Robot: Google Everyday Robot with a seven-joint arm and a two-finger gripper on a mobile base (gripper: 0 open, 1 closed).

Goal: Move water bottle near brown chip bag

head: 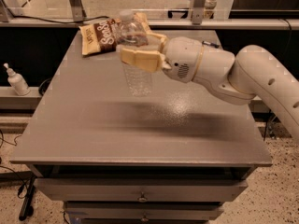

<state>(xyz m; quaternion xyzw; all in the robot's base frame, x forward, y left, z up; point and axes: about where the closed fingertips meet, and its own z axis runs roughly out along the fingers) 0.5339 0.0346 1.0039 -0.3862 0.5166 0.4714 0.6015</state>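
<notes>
The water bottle (134,55) is clear ribbed plastic with a white cap. It is upright and held above the grey table (140,125). My gripper (140,50) is shut on the bottle's middle, its tan fingers (139,59) wrapping it from the right. The brown chip bag (100,35) lies flat at the table's far left corner, just behind and left of the bottle. Its right part is hidden by the bottle and gripper.
A small white pump bottle (17,80) stands on a ledge left of the table. A rail with metal posts (77,3) runs behind the table. My arm (252,83) reaches in from the right. Drawers (140,195) sit under the tabletop.
</notes>
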